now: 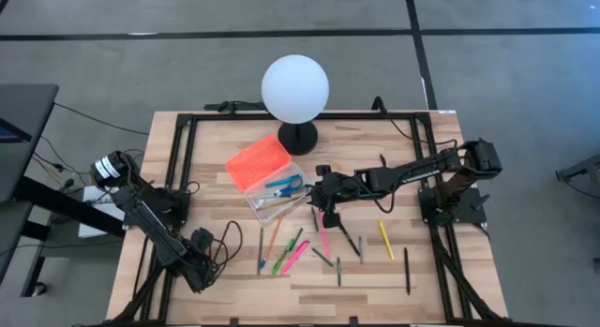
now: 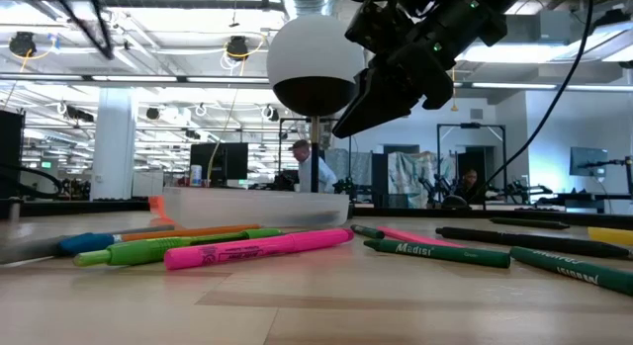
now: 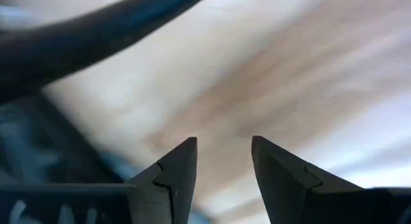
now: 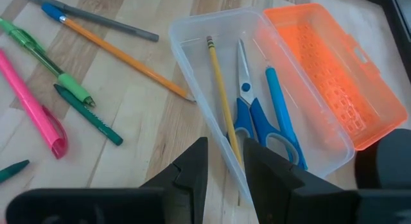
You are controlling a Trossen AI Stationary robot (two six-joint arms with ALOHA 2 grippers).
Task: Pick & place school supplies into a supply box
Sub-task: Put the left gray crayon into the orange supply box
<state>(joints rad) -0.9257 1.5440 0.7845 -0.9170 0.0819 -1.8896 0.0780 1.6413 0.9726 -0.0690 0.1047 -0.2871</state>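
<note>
Yellow pencil (image 4: 221, 95) lies in supply box (image 4: 192, 41) beyond right gripper (image 4: 225, 163).

Both arms are dark, near-black jointed links; the left arm (image 1: 155, 224) has at its elbow a black-and-white cylindrical part at about ten o'clock, with black cables looping beside it. The right arm (image 1: 412, 172) carries thin black cables along its links. Each gripper has two matte black, wedge-shaped fingers (image 4: 192, 169) tapering to blunt tips.
</note>
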